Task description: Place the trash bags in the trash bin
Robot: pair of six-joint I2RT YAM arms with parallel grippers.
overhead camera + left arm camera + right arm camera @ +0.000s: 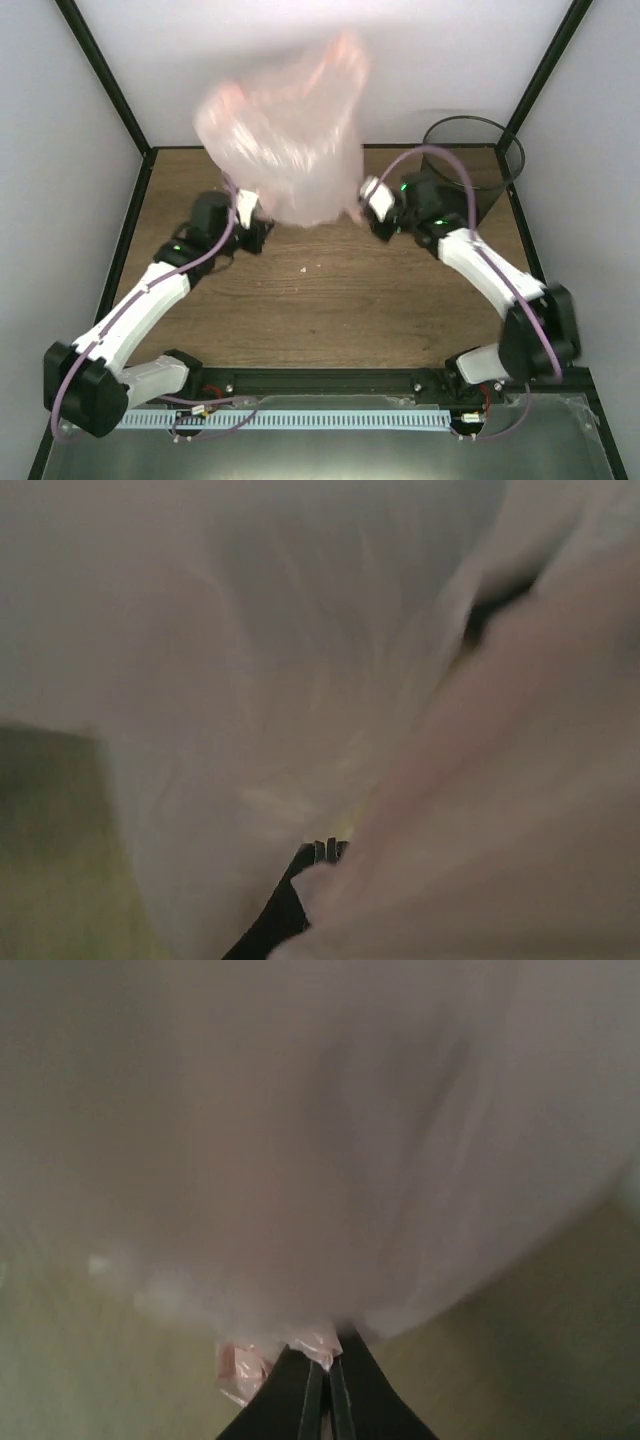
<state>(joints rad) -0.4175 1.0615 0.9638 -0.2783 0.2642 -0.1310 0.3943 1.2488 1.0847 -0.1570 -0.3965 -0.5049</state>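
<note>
The pale-pink trash bag point(285, 130) is up in the air, puffed out and blurred, between both grippers. My left gripper point(255, 215) meets its lower left edge. In the left wrist view the bag point(250, 680) fills the frame and covers all but one black fingertip point(318, 852). My right gripper point(362, 208) is at the bag's lower right corner. In the right wrist view its jaws point(327, 1360) are pressed together on a crinkled bit of the bag point(300, 1140). The black mesh trash bin point(470, 160) stands at the back right, just behind the right arm.
The wooden table point(330, 300) has a small pale crumb point(303, 268) near its middle. Black frame posts and white walls close off the back and both sides. The arm bases sit at the near edge.
</note>
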